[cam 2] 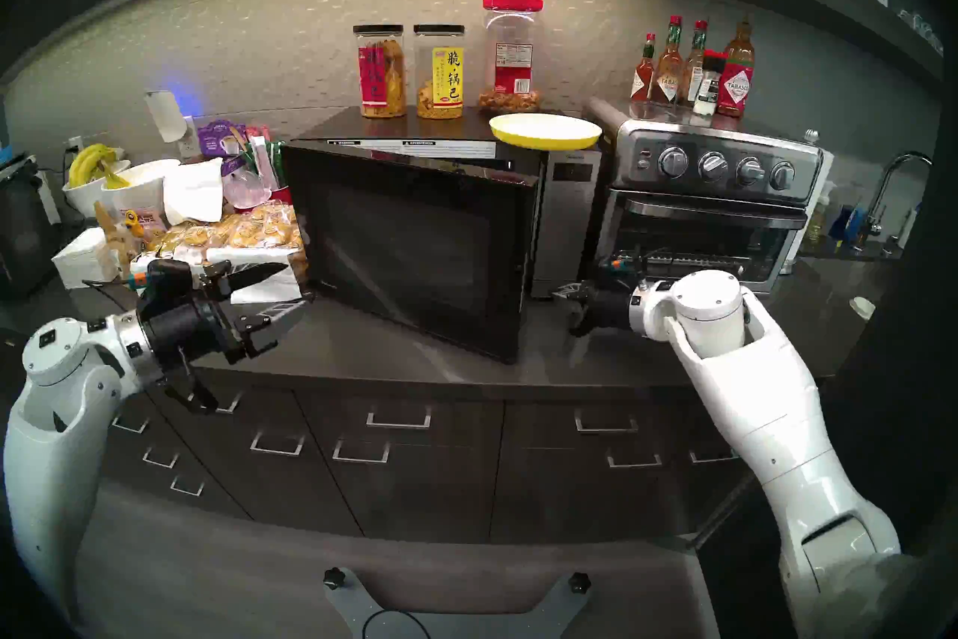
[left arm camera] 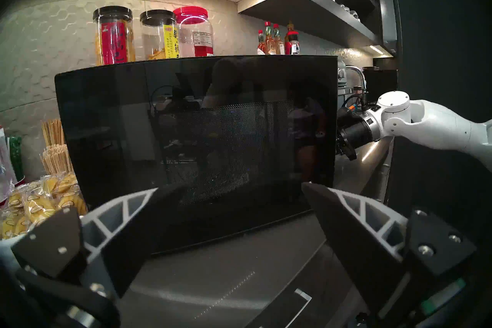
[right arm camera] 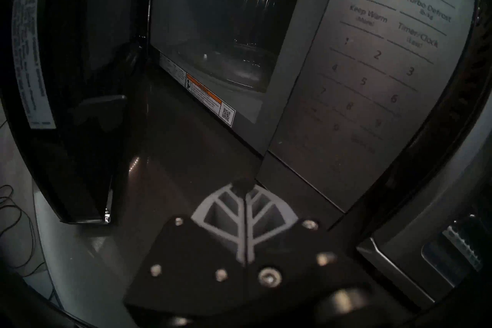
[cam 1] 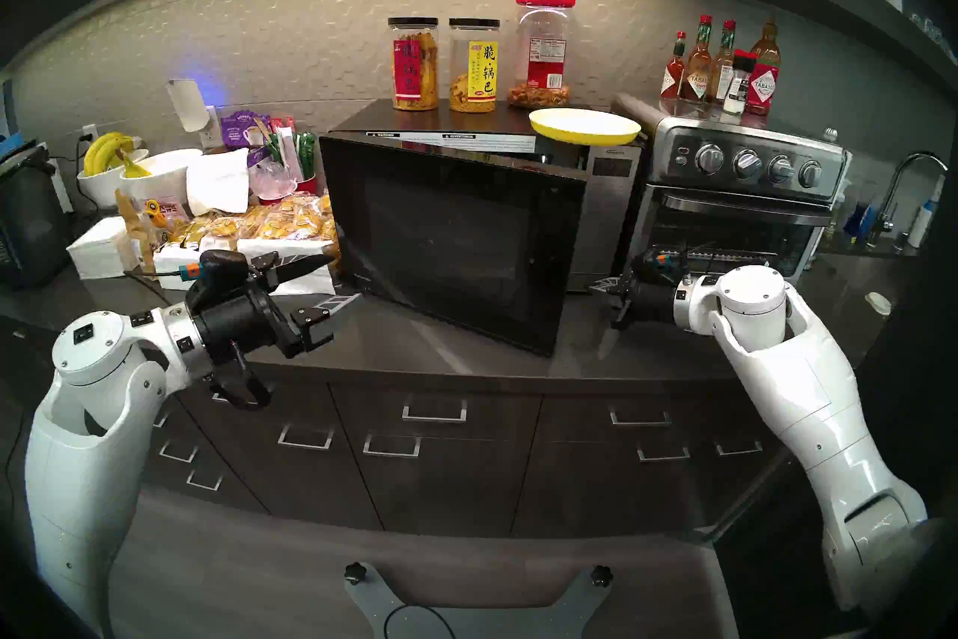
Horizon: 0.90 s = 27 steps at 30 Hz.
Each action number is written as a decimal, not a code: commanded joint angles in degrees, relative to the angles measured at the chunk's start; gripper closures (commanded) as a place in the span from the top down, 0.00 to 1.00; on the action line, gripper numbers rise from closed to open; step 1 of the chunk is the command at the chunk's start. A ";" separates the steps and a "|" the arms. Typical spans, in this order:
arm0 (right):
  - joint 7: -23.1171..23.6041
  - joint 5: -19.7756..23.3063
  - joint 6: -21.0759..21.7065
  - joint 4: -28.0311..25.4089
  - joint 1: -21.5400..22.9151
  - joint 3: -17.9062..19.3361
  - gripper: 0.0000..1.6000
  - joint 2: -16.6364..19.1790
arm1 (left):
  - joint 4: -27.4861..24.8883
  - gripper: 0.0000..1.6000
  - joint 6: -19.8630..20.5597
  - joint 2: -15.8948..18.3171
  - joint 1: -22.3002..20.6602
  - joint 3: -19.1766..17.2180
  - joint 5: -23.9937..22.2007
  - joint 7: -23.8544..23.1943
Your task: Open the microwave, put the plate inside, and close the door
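Observation:
The microwave stands mid-counter with its black glass door swung partly open, free edge toward me on the right. The yellow plate rests on the microwave's top right front corner, untouched. My left gripper is open just left of the door's hinge side; in the left wrist view the door fills the space beyond its spread fingers. My right gripper is shut and empty, low over the counter before the control panel. The right wrist view shows the cavity through the gap.
A stainless toaster oven stands right of the microwave, sauce bottles on top. Three jars sit on the microwave. Snack packets and bowls with bananas crowd the left. The counter edge runs just below the door.

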 commanded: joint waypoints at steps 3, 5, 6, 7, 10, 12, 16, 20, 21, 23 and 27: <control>-0.10 1.15 0.55 -2.28 0.50 1.31 0.00 -0.62 | -0.58 1.00 -0.01 0.15 -0.03 -0.16 -0.03 -0.14; -0.24 1.33 0.83 -2.42 0.55 1.52 0.00 -0.94 | -0.58 1.00 -0.01 0.15 -0.03 -0.16 -0.03 -0.14; -0.29 1.49 0.91 -2.36 0.68 1.68 0.00 -1.25 | -0.58 1.00 -0.01 0.15 -0.03 -0.16 -0.03 -0.14; -0.29 1.49 0.91 -2.36 0.68 1.68 0.00 -1.25 | -0.58 1.00 -0.01 0.15 -0.03 -0.16 -0.03 -0.14; -0.16 1.55 1.14 -1.92 1.35 1.67 0.00 -1.67 | -0.58 1.00 -0.01 0.15 -0.04 -0.16 -0.03 -0.14; -0.07 1.57 1.27 -1.46 1.97 1.54 0.00 -1.98 | -0.57 1.00 -0.01 0.15 -0.04 -0.16 -0.03 -0.14; 0.02 1.73 1.83 -1.48 2.89 1.45 0.00 -2.48 | -0.57 1.00 -0.01 0.15 -0.04 -0.15 -0.03 -0.14; 0.29 2.15 2.21 -1.90 3.30 1.46 0.00 -2.99 | -0.57 1.00 -0.01 0.15 -0.04 -0.15 -0.03 -0.14; 0.35 2.31 2.35 -1.95 3.53 1.48 0.00 -3.19 | -0.56 1.00 -0.02 0.14 -0.04 -0.15 -0.03 -0.14; 0.56 2.62 2.75 -2.07 4.07 1.58 0.00 -3.41 | -0.56 1.00 -0.02 0.14 -0.05 -0.15 -0.03 -0.14; 1.32 2.94 3.00 -2.00 4.94 1.52 0.00 -3.58 | -0.56 1.00 -0.02 0.14 -0.05 -0.15 -0.03 -0.14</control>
